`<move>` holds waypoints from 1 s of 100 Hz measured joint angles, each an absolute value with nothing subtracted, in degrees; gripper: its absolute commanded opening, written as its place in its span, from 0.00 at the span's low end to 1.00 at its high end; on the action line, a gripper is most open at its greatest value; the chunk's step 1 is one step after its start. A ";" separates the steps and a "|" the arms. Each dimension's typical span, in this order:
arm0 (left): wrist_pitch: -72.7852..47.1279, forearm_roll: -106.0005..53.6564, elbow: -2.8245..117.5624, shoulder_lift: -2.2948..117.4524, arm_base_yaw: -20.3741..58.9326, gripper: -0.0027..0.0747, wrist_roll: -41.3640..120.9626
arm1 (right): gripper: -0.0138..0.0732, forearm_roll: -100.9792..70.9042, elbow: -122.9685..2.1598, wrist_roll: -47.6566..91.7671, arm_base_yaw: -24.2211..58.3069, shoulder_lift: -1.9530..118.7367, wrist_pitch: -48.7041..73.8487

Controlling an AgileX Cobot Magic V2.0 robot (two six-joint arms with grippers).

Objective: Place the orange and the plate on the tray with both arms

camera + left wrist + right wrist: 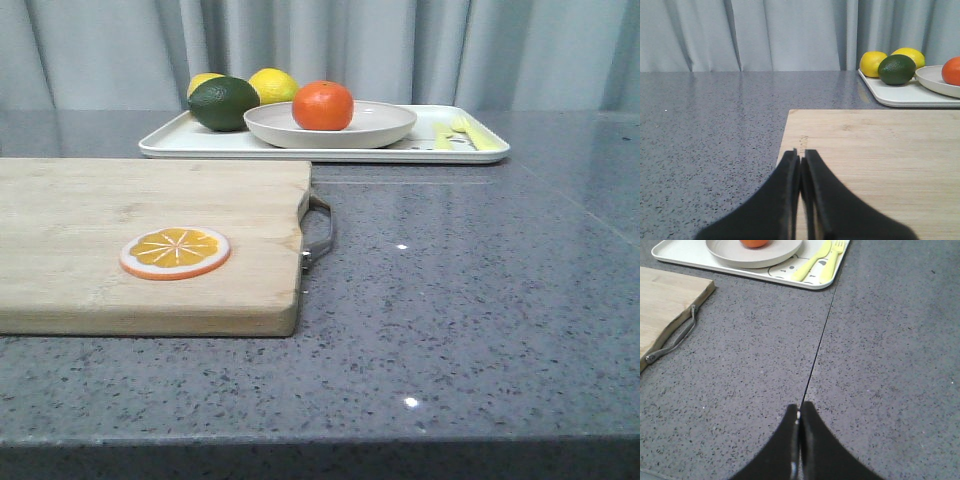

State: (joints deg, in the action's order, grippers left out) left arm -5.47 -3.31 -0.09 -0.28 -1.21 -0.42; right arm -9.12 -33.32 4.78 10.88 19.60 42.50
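Observation:
The orange [322, 105] sits on the off-white plate [385, 125], and the plate rests on the white tray [470, 152] at the back of the table. The orange also shows at the edge of the left wrist view [952, 71] and of the right wrist view [753, 243]. Neither arm shows in the front view. My left gripper [800, 153] is shut and empty, low over the near left corner of the wooden cutting board [875, 155]. My right gripper [799, 406] is shut and empty over the bare grey table, well short of the tray [680, 255].
Two lemons [272, 85] and a dark green avocado [223, 103] lie on the tray's left end. The cutting board [100, 215] with a metal handle [318, 232] fills the left front and carries a flat orange slice disc [175, 252]. A seam [819, 335] runs across the table.

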 measured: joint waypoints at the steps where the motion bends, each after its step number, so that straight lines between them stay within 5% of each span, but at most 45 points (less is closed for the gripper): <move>1: -5.47 -3.31 -0.09 -0.28 -1.21 0.01 -0.42 | 0.08 -9.12 -33.34 4.78 10.88 19.60 42.17; 52: -5.47 -3.31 -0.09 -0.28 -1.21 0.01 -0.42 | 0.08 -1.58 -15.31 2.92 7.47 14.17 -1.36; 100: -5.57 -3.31 -0.09 -0.28 -1.21 0.01 -0.42 | 0.08 5.85 -1.89 -3.95 -1.00 5.28 -5.83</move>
State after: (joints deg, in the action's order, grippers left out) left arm -5.57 -3.31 -0.09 -0.28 -1.21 -0.42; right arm 5.85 -1.89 -3.95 -1.00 5.28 -5.83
